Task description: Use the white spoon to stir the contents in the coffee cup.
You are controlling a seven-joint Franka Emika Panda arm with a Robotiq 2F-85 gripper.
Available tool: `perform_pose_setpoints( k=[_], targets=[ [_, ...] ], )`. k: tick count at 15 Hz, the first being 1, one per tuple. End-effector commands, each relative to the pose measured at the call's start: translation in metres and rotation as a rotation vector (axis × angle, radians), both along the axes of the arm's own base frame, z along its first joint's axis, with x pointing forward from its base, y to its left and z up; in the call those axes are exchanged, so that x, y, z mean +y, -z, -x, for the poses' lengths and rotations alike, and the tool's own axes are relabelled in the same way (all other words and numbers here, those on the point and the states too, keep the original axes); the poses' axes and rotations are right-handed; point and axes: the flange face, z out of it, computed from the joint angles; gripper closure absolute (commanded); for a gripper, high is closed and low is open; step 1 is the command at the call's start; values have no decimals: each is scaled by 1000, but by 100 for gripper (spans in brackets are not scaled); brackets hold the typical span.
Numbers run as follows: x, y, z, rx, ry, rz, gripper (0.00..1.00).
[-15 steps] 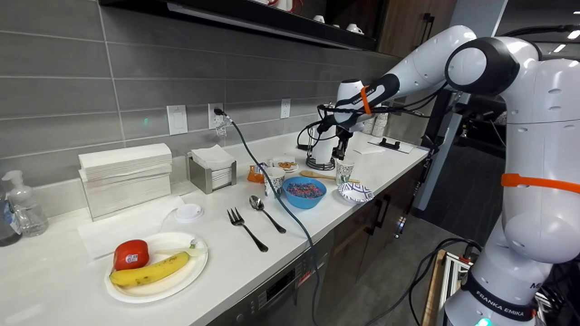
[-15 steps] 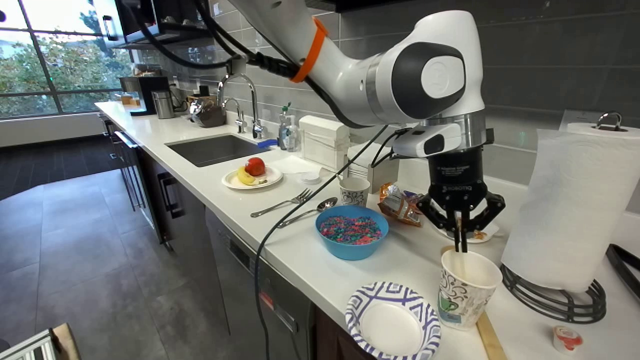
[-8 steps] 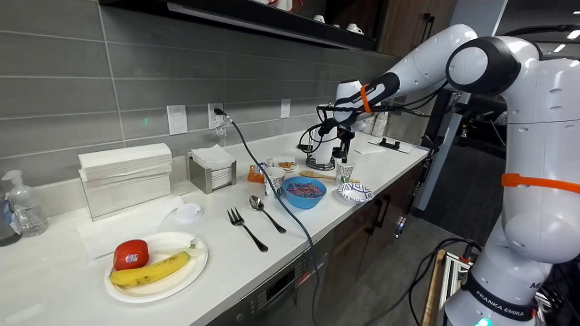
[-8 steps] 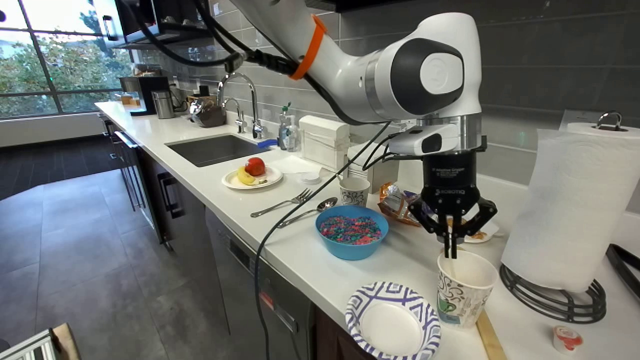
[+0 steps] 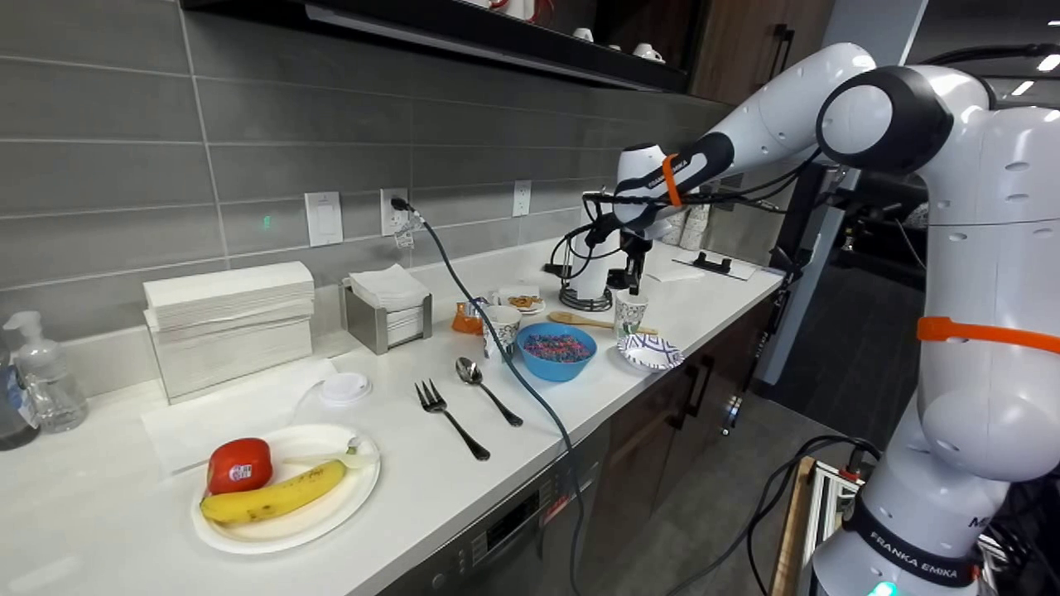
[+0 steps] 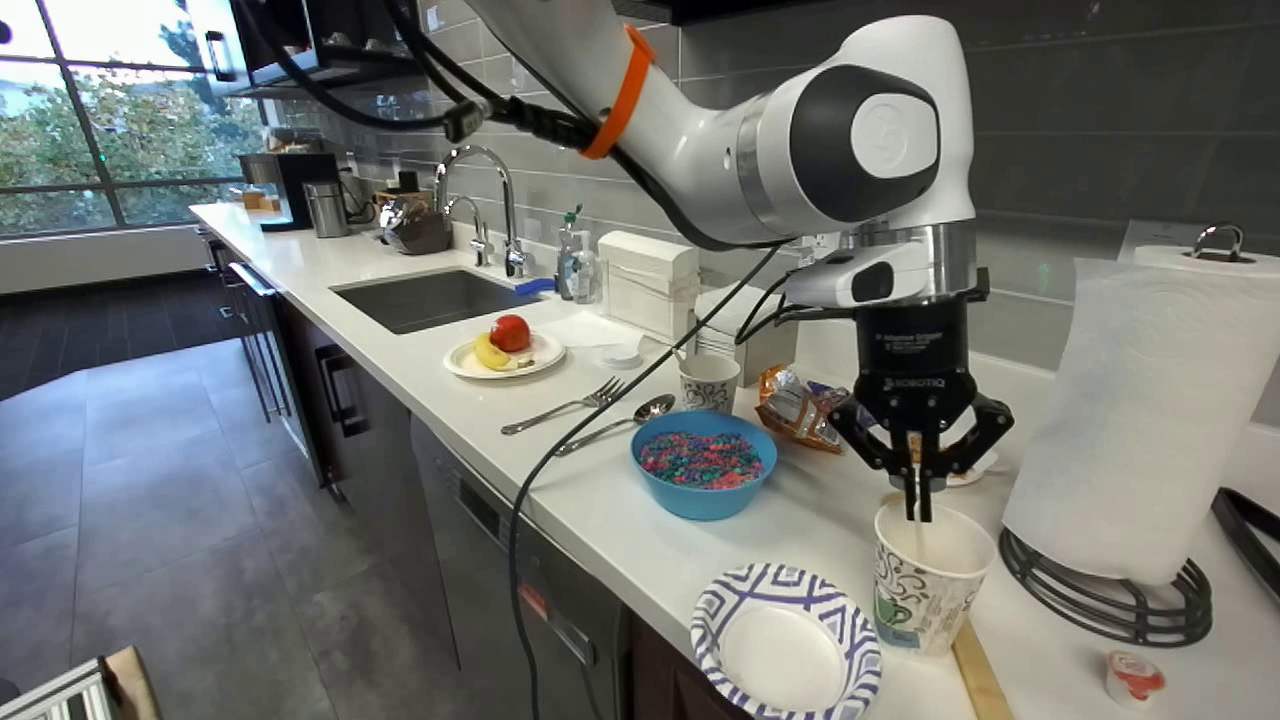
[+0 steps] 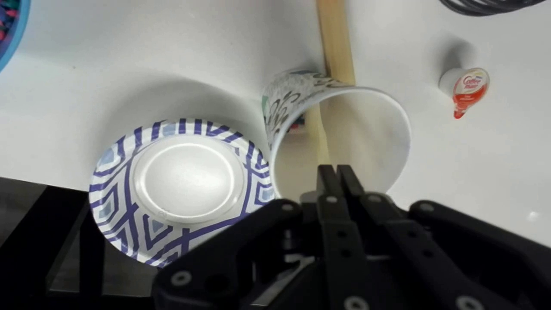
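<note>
One short sideways swing: gripper [image 6: 918,515], pinched tight on white spoon [image 6: 922,541], moved back toward middle of coffee cup [image 6: 925,600], spoon dipping inside. Cup shifted slightly over last second, near worktop [image 6: 608,530] front edge. Stirring likely underway.

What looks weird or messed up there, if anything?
The wooden spoon stands out: its handle lies right at the foot of the coffee cup under the end effector, so the cup might wobble. I can't tell if the handle goes underneath or beside.
</note>
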Motion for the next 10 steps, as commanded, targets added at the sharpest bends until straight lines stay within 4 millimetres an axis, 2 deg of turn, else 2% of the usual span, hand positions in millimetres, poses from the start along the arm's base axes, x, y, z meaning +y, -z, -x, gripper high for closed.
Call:
perform_pose_setpoints(
  k=[1,5,10],
  targets=[
    [4,4,-2,-56,-24,40,99],
    [9,8,-4,-89,-69,21,99],
    [18,9,2,-40,-130,-38,99]
  ],
)
